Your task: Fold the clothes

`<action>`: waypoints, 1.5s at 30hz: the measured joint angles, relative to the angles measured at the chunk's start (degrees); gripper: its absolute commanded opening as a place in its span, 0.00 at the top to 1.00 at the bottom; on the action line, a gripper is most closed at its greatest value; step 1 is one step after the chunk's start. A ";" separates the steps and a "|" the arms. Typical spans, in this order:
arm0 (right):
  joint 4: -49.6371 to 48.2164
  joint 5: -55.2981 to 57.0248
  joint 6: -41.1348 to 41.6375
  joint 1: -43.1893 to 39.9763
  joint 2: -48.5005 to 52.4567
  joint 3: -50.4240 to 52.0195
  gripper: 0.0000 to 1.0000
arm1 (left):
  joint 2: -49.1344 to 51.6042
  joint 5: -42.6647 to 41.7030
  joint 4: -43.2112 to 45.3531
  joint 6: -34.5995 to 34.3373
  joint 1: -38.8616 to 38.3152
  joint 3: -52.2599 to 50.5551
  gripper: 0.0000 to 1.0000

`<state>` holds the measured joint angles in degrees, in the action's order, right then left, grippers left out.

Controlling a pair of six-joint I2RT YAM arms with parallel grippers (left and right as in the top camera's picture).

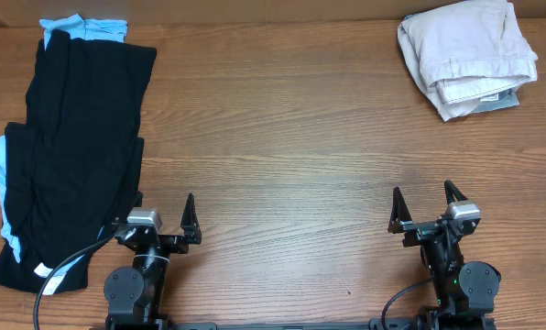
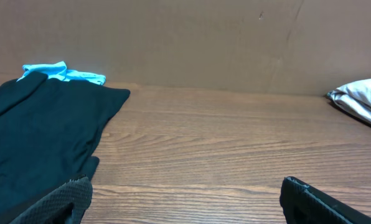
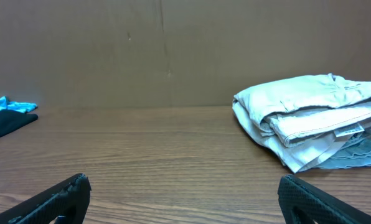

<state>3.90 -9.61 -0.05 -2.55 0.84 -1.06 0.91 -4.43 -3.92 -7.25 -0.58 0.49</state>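
Note:
A plain black garment (image 1: 76,147) with a small white label (image 1: 40,269) lies spread along the table's left side, over a light blue garment (image 1: 82,27) that peeks out at the top and left edge. Both show in the left wrist view (image 2: 36,130) and faintly at the far left of the right wrist view (image 3: 2,118). My left gripper (image 1: 160,213) is open and empty at the front, just right of the black garment. My right gripper (image 1: 423,206) is open and empty at the front right.
A folded stack of beige and grey clothes (image 1: 467,55) sits at the back right corner, also in the right wrist view (image 3: 310,118). A brown cardboard wall (image 2: 204,43) stands behind the wooden table (image 1: 291,137).

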 measured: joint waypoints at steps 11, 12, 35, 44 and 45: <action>-4.70 -0.52 0.07 0.00 0.00 0.00 0.00 | 0.00 0.00 0.07 0.00 0.00 0.00 0.00; -5.40 -0.57 0.28 0.00 0.00 0.00 0.00 | 0.00 0.00 0.31 0.00 0.00 0.00 0.00; -11.45 -6.54 5.66 0.00 0.00 -0.63 0.00 | 1.11 -1.84 -8.96 4.37 0.00 10.08 0.00; -4.20 -7.87 5.86 0.00 2.95 -10.01 0.00 | 14.05 -2.19 -14.80 5.22 0.00 24.50 0.00; -3.78 -7.98 5.84 0.00 4.22 -11.39 0.00 | 16.79 -2.21 -16.04 5.49 0.00 26.80 0.00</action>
<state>0.12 -17.58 5.78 -2.55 5.06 -12.45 17.69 -6.63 -19.97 -1.76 -0.58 27.29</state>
